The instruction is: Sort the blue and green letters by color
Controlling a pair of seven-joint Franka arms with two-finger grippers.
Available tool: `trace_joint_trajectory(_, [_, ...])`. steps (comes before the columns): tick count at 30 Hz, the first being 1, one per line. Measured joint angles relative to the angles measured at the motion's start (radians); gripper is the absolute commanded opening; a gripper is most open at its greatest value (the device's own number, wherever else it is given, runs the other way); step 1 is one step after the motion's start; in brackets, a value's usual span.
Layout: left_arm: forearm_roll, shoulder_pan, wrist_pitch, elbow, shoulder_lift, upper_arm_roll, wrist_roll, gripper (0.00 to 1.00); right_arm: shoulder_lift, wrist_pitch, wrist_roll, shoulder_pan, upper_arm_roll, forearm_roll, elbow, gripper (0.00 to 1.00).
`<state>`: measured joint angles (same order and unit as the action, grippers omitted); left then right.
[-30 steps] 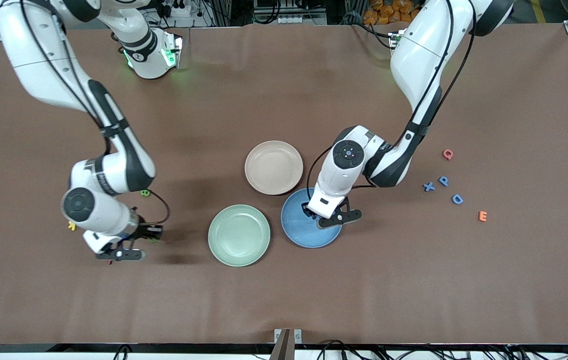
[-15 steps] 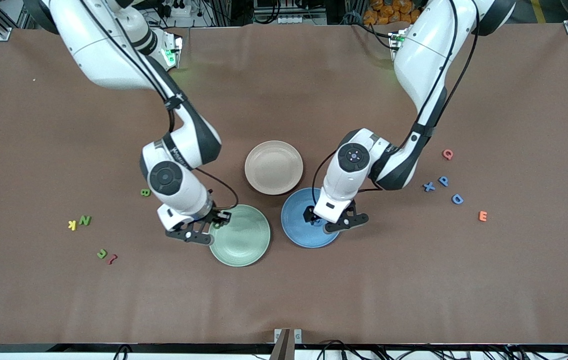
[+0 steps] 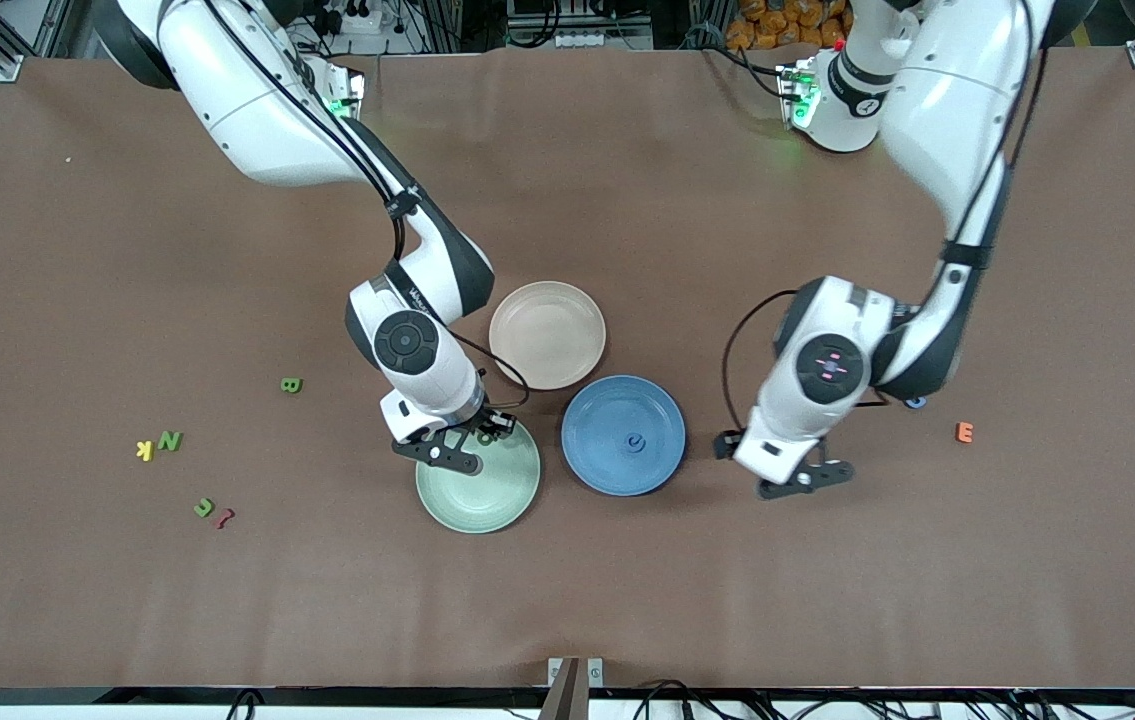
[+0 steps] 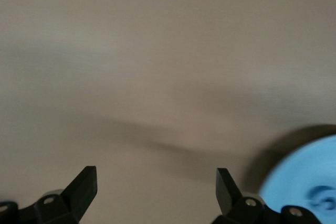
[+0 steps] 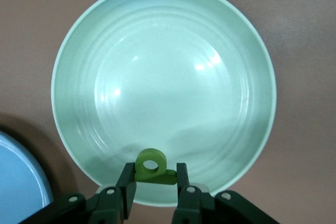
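the right gripper [image 5: 152, 191] pinches a green letter p [image 5: 151, 166] between its fingertips and hangs over the green plate [image 3: 517, 492], just inside the rim that faces the robots. the sound move here, by the look of it, is to carry the piece a little farther toward the plate's middle, lower it close to the dish, then part the fingers so it drops flat and does not bounce over the edge. the blue plate [image 3: 595, 470] sits beside it toward the left arm's end of the table, with one blue letter [image 3: 636, 443] lying near its centre. the left gripper [image 4: 156, 182] is spread wide and empty over bare tabletop beside that blue plate. green b [image 3: 291, 385], n [image 3: 170, 440] and a c-like piece [image 3: 204, 507] lie toward the right arm's end of the table, well apart from the plates. a beige plate [image 3: 547, 300] sits just beside both.
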<state>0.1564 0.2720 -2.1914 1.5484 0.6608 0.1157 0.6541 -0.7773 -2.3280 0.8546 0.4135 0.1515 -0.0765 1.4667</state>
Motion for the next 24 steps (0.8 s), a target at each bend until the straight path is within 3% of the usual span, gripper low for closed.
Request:
trace_joint_trajectory(1, [0.000, -0.017, 0.019, 0.005, -0.008, 0.001, -0.014, 1.00, -0.002, -0.001, 0.001, 0.000, -0.001, 0.000, -0.003, 1.00])
trace_joint_trajectory(13, [0.004, -0.177, 0.046, 0.119, -0.049, 0.001, -0.099, 1.00, 0.001, 0.011, 0.010, -0.005, -0.007, 0.000, -0.036, 1.00])
trace_joint_trajectory(24, [0.004, -0.258, 0.032, 0.247, -0.139, 0.002, -0.262, 1.00, 0.113, 0.299, -0.064, -0.036, -0.016, 0.000, -0.051, 1.00])
